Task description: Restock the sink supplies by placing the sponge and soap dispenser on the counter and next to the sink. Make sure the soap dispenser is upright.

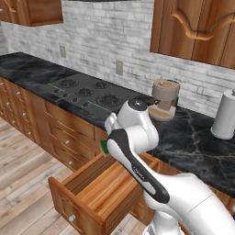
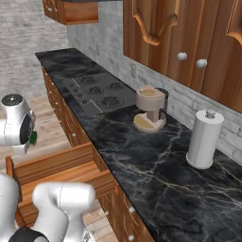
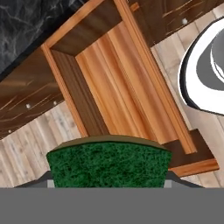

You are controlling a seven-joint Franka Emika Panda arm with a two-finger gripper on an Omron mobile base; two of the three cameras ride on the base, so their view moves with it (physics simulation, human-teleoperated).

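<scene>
The green sponge (image 3: 108, 162) sits between my gripper's (image 3: 108, 177) fingers, which are shut on it, above the open wooden drawer (image 3: 118, 87). In the left base view a sliver of the sponge (image 1: 104, 148) peeks out beside the arm's wrist, over the drawer (image 1: 98, 193) and just in front of the black marble counter (image 1: 193, 142). From the right base view the sponge (image 2: 34, 137) shows as a green edge at the hand, left of the counter (image 2: 142, 160). The soap dispenser and the sink are out of view.
The drawer (image 2: 56, 172) juts out from the cabinets below the counter edge, and its inside looks bare. On the counter stand a black stovetop (image 1: 85, 92), a tan coffee machine (image 1: 164, 98) and a white paper-towel roll (image 1: 225, 114). Upper cabinets hang overhead.
</scene>
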